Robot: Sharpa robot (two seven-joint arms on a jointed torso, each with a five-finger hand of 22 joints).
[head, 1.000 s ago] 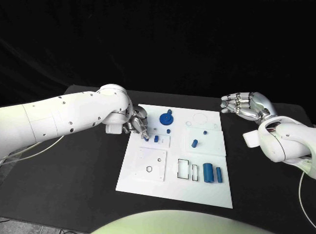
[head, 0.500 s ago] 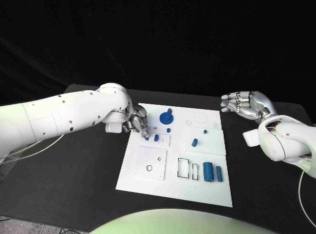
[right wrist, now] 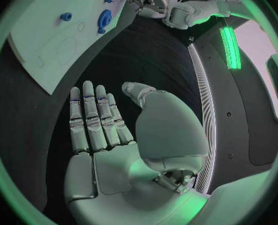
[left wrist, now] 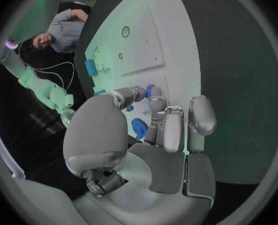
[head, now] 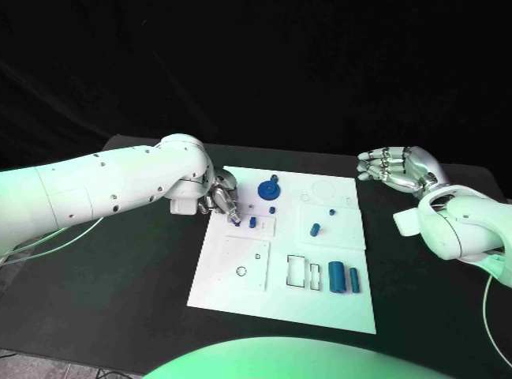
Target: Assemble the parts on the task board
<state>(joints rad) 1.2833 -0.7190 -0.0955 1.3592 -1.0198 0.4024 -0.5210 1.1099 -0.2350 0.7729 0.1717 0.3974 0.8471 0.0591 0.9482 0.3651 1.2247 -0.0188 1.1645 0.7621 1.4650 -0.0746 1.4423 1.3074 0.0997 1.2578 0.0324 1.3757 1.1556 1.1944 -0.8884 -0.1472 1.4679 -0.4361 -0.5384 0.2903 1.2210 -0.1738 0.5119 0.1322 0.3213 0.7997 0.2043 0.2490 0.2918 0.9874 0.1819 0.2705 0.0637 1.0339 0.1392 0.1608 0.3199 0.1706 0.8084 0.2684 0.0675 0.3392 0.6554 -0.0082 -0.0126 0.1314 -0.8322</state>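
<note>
My left hand [head: 221,199] pinches a small blue part [head: 235,223] at the task board [head: 244,296]; a round blue part [head: 270,190] sits beside it. My right hand [head: 399,170] hovers off-board, fingers [right wrist: 88,116] spread.

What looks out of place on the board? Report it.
Nothing stands out. The task board lies flat on the table, blue parts sit on it undamaged, the left robot hand works a small blue part, and the right robot hand hangs open beside the board.
</note>
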